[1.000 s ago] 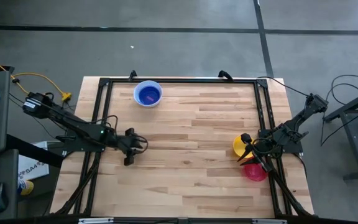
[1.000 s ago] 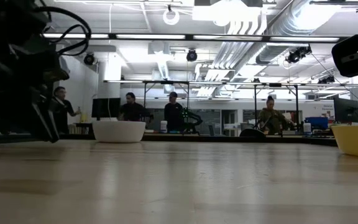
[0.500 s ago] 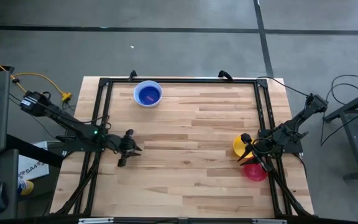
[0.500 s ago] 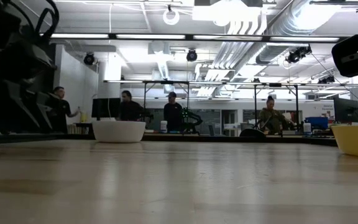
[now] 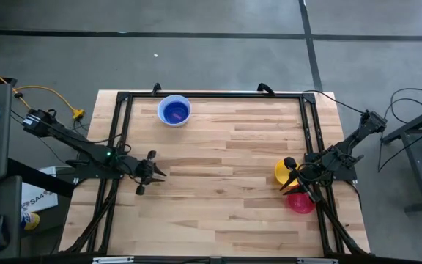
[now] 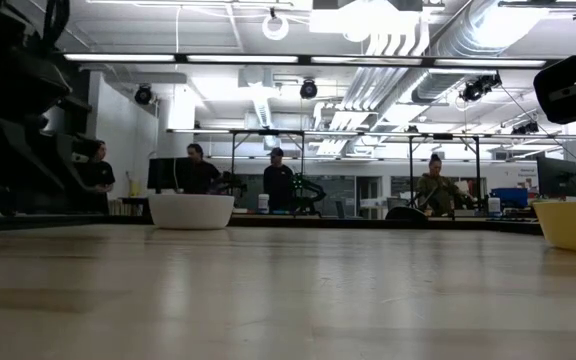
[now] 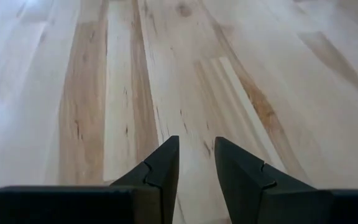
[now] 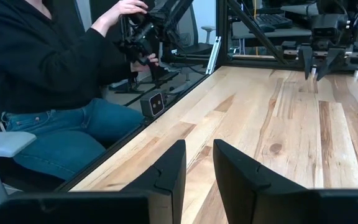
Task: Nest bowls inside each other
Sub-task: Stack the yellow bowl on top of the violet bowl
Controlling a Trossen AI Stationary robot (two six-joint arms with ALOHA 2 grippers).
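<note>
Where overhead shows blue (image 5: 174,111), low hides it

Table (image 5: 226,169) centre open; blue bowl (image 5: 174,111) far edge, yellow bowl (image 5: 282,171) right side

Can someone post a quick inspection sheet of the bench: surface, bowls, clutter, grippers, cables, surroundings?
Surface: wooden table, black frame along its edges.
Job's things: blue bowl nested in a white bowl at the far edge; yellow bowl and red-pink bowl by the right arm, apart. No purple bowl seen.
Clutter: nothing seen.
Grippers: left gripper open, empty, over bare wood at the left side; right gripper open, empty, near the yellow bowl.
Cables: yellow cable left of the table.
Surroundings: seated person beside the table; people in the room behind.
</note>
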